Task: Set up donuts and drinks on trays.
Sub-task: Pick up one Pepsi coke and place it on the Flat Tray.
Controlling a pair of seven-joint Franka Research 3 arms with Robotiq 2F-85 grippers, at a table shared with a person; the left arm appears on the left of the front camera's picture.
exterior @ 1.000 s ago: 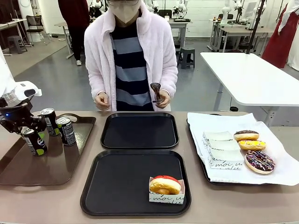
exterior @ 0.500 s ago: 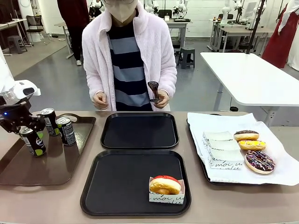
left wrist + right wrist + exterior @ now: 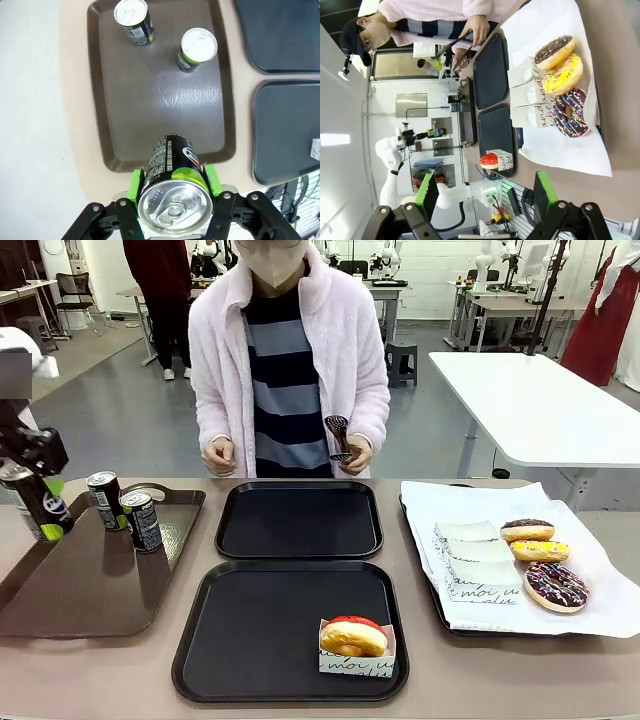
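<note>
My left gripper (image 3: 40,490) is shut on a black soda can (image 3: 38,518) and holds it in the air over the far left end of the brown tray. In the left wrist view the can (image 3: 175,182) sits between the green pads, silver top towards the camera. Two more cans (image 3: 103,498) (image 3: 143,520) stand on the brown tray. Two black trays lie in the middle: the far one (image 3: 300,520) is bare, and the near one (image 3: 260,630) carries a red-glazed donut (image 3: 352,638) in a paper sleeve. My right gripper (image 3: 485,195) is open, high over the right end of the table.
The glossy brown tray (image 3: 90,590) fills the left side. At the right, a paper-lined tray (image 3: 590,625) holds three donuts (image 3: 540,550) and stacked sleeves (image 3: 478,562). A person stands across the table with tongs (image 3: 334,436) in one hand.
My left gripper has risen and moved left, lifting the can off the brown tray. The person has shifted slightly to the right.
</note>
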